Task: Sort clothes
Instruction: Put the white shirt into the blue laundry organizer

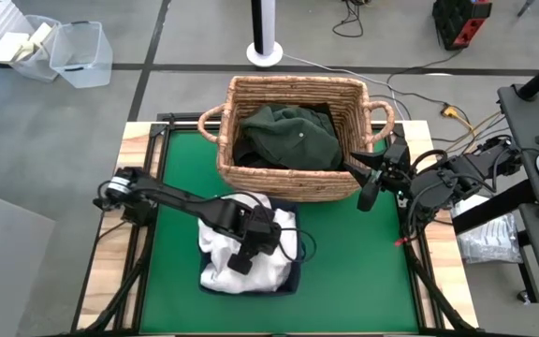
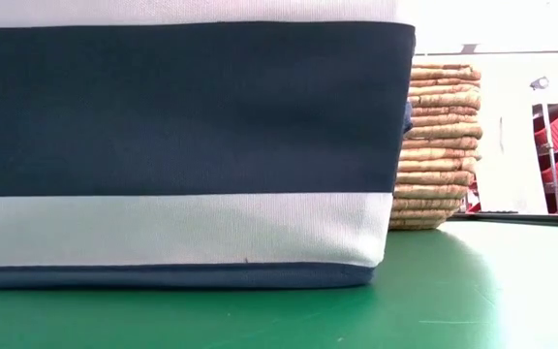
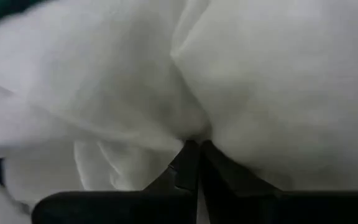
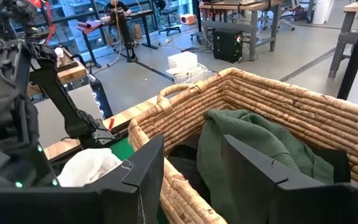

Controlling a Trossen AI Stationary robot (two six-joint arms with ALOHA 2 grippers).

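The left gripper (image 1: pixel 242 263) is pinched shut into soft, limp white clothes (image 1: pixel 221 257) that should bunch easily, while the right gripper (image 1: pixel 371 183) waits half-open beside the wicker basket (image 1: pixel 293 183).

left gripper (image 1: pixel 242 263): lowered, fingers pressed shut | right gripper (image 1: pixel 371 178): raised, fingers apparently parted

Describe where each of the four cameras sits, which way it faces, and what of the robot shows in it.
High view: overhead, looking down; both arms, left gripper over the white clothes, right gripper beside the wicker basket.
Low view: table height; navy bin fills it, no arm.
Left wrist: fingers shut against white cloth.
Right wrist: open fingers facing the dark green garment.
Shared: high and right wrist both show basket and green garment.
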